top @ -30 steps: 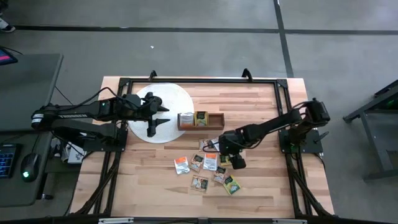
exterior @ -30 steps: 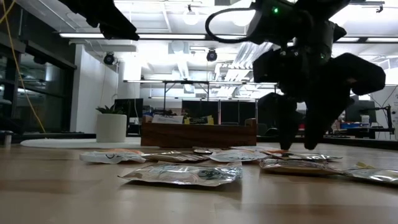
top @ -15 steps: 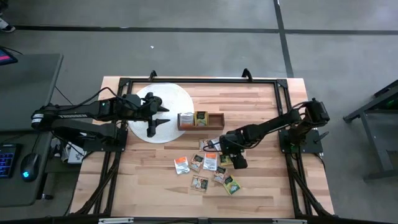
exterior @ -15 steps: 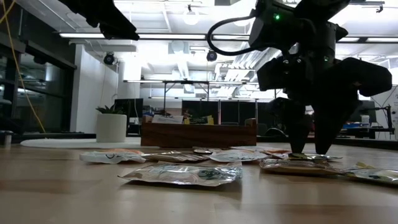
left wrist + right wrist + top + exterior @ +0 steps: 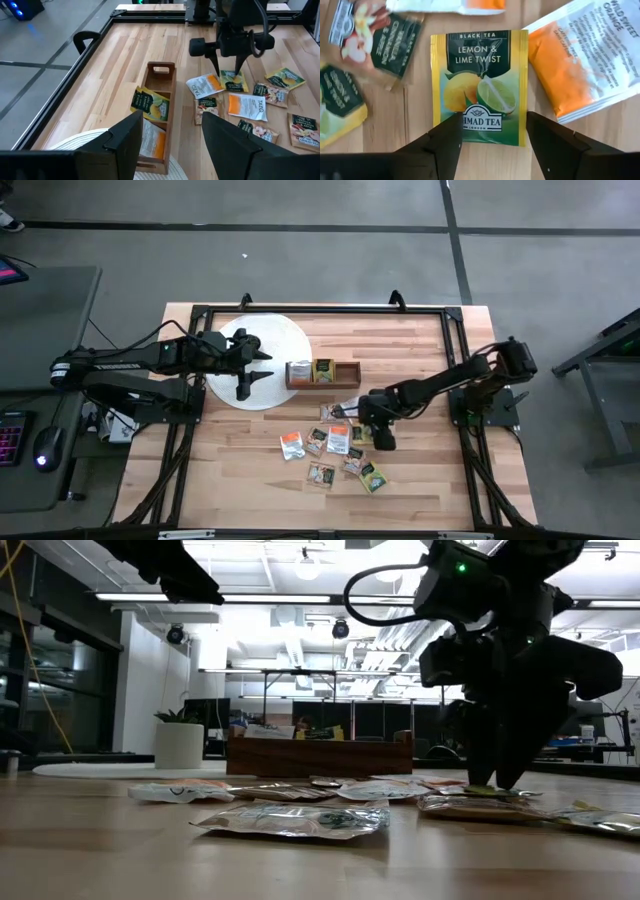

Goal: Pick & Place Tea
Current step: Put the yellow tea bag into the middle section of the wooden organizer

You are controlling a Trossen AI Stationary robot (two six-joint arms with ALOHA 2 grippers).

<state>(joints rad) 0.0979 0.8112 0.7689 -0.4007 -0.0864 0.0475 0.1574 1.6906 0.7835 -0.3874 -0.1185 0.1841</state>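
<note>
- The tea sachets (image 5: 333, 448) were flat, glossy, crinkled squares scattered on the pale wood-plank table (image 5: 420, 480), near a brown wooden box (image 5: 322, 373) holding two more.
- The right gripper (image 5: 491, 142) pointed straight down, fingers spread wide astride a green-and-yellow lemon-lime sachet (image 5: 479, 87), tips at the tabletop.
- The left gripper (image 5: 243, 370) hovered over a ribbed white round disc (image 5: 285, 340), fingers apart, empty.

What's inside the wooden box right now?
The wooden box holds a lemon-lime sachet in its middle compartment and an orange-and-white sachet in the next; the left pincer hides part of that one.
</note>
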